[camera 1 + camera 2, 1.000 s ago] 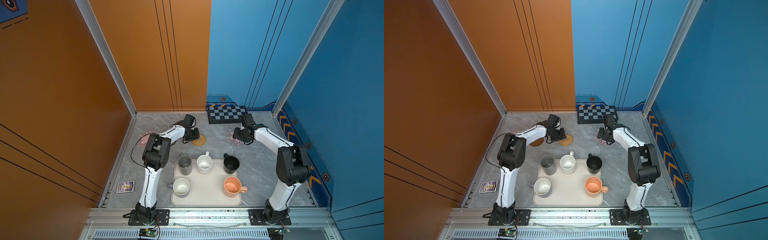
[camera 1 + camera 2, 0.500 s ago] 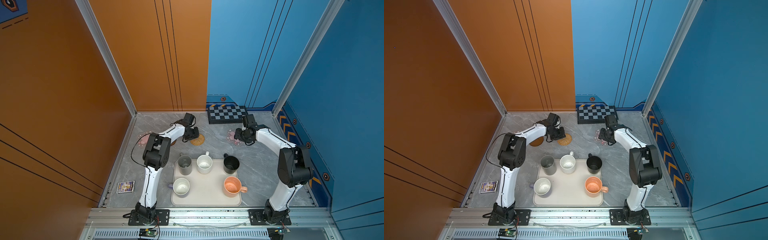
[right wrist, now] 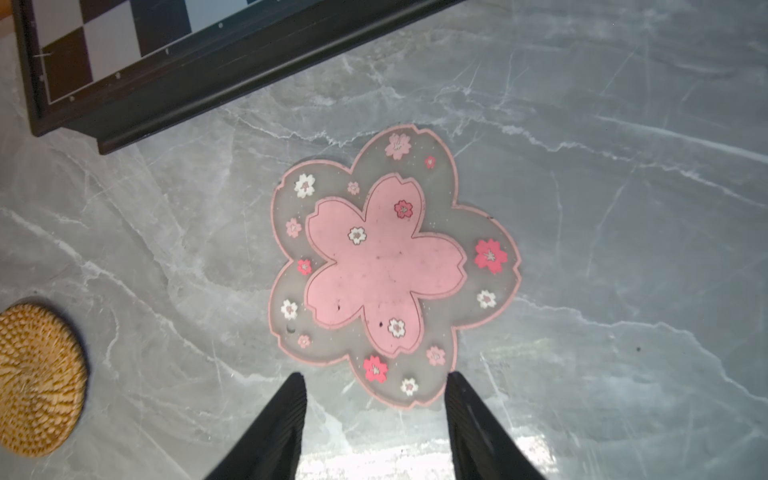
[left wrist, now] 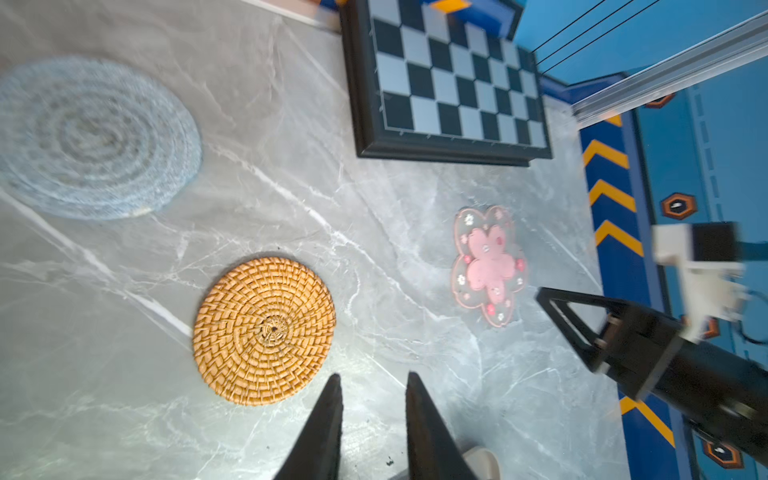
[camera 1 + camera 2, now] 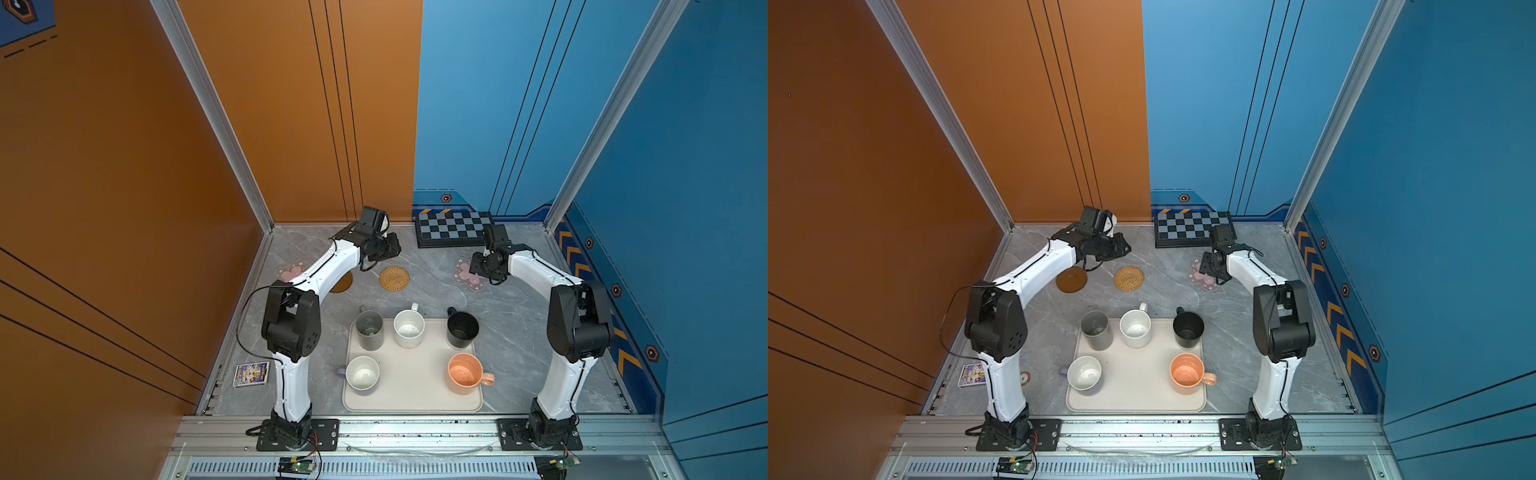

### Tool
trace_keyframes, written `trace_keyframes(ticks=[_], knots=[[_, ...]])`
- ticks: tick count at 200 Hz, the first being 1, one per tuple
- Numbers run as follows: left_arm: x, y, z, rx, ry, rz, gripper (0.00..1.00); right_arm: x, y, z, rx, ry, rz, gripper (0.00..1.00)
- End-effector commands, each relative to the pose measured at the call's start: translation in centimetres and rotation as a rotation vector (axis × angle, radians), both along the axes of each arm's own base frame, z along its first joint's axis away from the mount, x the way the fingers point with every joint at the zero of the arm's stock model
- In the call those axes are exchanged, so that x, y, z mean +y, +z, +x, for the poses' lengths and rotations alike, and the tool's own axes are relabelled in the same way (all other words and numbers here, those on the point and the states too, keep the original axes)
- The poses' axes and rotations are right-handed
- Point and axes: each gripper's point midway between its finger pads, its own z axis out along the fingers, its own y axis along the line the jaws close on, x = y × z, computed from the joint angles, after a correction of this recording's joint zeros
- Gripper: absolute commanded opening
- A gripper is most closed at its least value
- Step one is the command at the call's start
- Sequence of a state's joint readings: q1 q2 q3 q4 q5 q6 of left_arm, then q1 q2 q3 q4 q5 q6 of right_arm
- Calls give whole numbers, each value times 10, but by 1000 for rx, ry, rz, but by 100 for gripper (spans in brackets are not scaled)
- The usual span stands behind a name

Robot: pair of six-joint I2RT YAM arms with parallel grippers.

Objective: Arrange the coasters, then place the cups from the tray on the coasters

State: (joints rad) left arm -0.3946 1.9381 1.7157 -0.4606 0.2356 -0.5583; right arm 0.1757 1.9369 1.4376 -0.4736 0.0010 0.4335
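Left pincer (image 4: 373,375) (narrow) has withdrawn over grey marble tabletop (image 4: 124,415); right pincer (image 3: 376,375) wide.

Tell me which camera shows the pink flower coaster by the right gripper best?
The right wrist view. The coaster fills the middle, whole and sharp, by the right gripper. The left wrist view shows it whole but small. In both top views it is tiny and the gripper hides part of it.

Five mugs: grey (image 5: 369,330), speckled white (image 5: 409,328), black (image 5: 462,329), peach (image 5: 464,373), lavender (image 5: 362,373). One tray (image 5: 415,390). Five coasters: two pink flowers (image 5: 290,271) (image 3: 382,266), one brown disc (image 5: 1071,279), one rattan (image 5: 394,277), one grey-blue knit (image 4: 91,137). One chequered board (image 5: 453,228), one card (image 5: 251,374), one sticker (image 5: 1025,378).
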Motion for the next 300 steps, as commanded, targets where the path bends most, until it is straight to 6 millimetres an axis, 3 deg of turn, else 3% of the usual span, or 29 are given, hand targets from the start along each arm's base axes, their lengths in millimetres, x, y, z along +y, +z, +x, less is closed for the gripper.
trace_keyframes(ticks=[1, 25, 38, 42, 70, 159, 207, 255, 300], knots=[[14, -2, -11, -3, 13, 48, 28, -11, -13, 15, 12, -16, -36, 59], [26, 1, -16, -10, 32, 59, 28, -18, -17, 31, 4, -45, -12, 62], [32, 0, -17, -7, 45, 64, 28, -21, -9, 41, -26, -58, 9, 64], [34, -2, -17, -4, 47, 67, 28, -23, -20, 42, -7, -61, 8, 64], [43, -13, -15, 22, 70, 77, 28, -34, -23, 57, -21, -86, 13, 69], [40, -30, -4, 51, 74, 80, 28, -30, -52, 85, -7, -38, 60, 72], [42, -30, -8, 54, 80, 84, 28, -19, -63, 77, 27, -47, 103, 71], [48, -28, -15, 53, 89, 90, 28, -10, -70, 55, 69, -90, 119, 71], [53, -28, -23, 55, 94, 98, 28, 13, -75, 44, 85, -85, 142, 70]])
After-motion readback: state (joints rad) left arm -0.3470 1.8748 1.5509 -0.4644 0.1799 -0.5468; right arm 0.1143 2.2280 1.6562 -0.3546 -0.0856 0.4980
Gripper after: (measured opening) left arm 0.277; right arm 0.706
